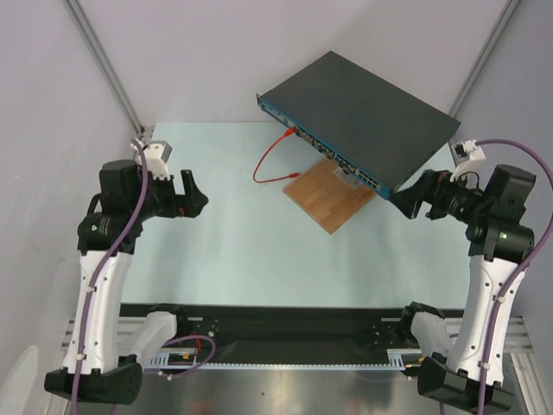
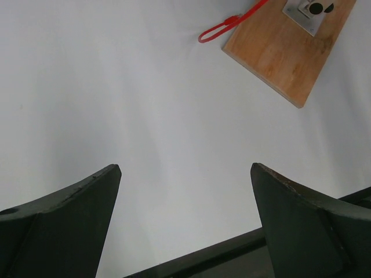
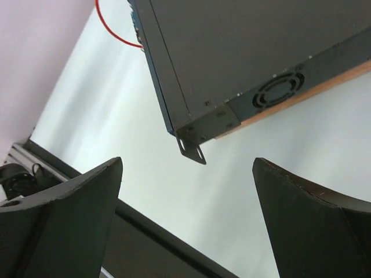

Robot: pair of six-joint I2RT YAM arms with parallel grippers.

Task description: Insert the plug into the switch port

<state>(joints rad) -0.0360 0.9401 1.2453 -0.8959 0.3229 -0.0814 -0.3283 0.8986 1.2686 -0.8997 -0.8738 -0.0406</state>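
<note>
Judging by the top view, the plug [image 1: 295, 131] looks already seated in a port near the left end of the switch [image 1: 363, 99], which is propped on a wooden board [image 1: 324, 197] at the bench's [image 1: 216, 251] far side. Left pincer [image 1: 195, 192] & right pincer [image 1: 410, 195] are seen wide open, empty. Next: seating to be verified, arms kept clear.

1. The left arm [image 1: 97, 285] and right arm [image 1: 484, 298] had white shells on their long links and black joint housings.
2. A purple cable [image 1: 111, 251] ran along each arm.
3. Each wrist bore a white camera housing [image 1: 158, 156].
4. A small green light [image 1: 502, 233] glowed on the left arm.
5. The left gripper [image 2: 185, 171] and right gripper [image 3: 188, 162] had dark, wedge-shaped fingers [image 2: 64, 226] with scuffed edges.
6. The bases [image 1: 93, 383] were black blocks.
</note>
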